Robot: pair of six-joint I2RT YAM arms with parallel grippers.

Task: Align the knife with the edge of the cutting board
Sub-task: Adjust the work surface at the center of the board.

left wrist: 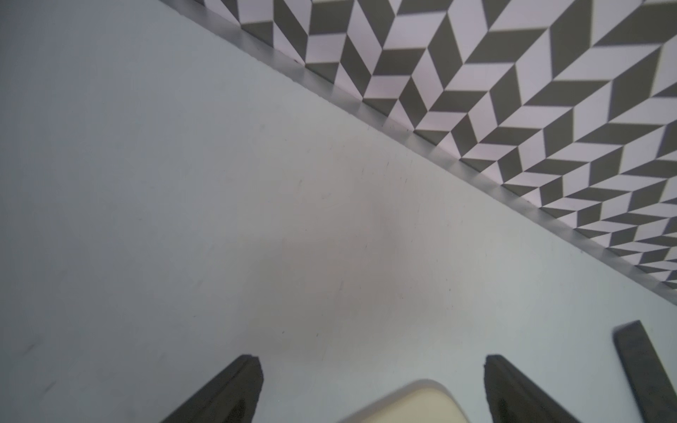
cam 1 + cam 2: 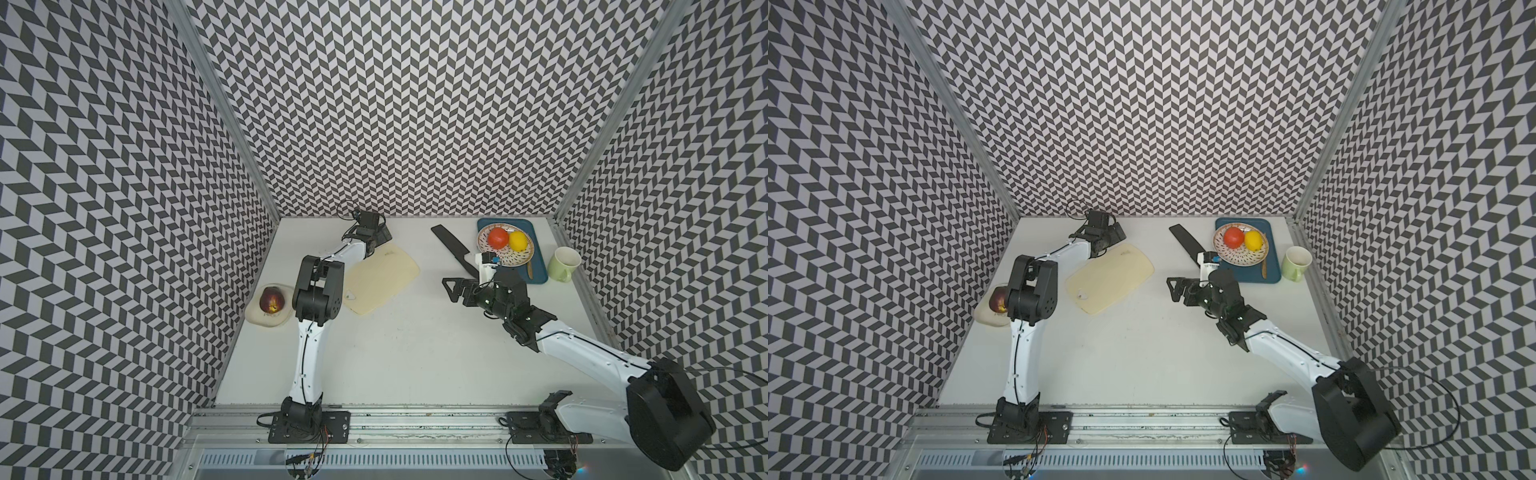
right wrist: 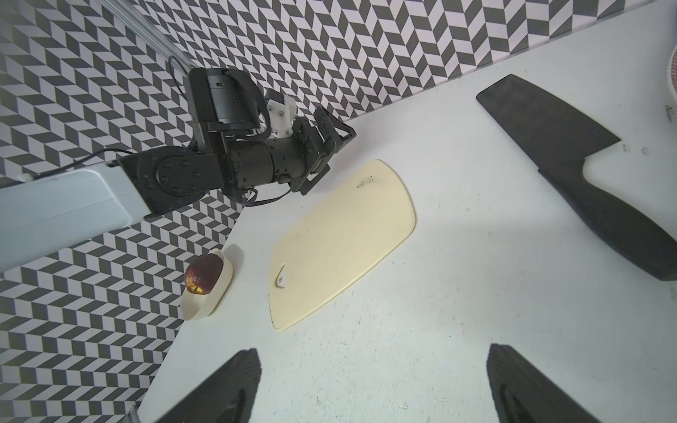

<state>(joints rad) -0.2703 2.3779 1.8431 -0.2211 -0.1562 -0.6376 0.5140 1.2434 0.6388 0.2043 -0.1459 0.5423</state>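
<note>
Diagonally, knife, blade rearward, apparently flat

Knife handle hidden behind right arm.

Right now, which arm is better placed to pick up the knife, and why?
Likely the right. The right gripper hangs with jaws open beside the handle end of the knife. The left gripper, also open, sits at the far corner of the cutting board, farther from the knife.
</note>
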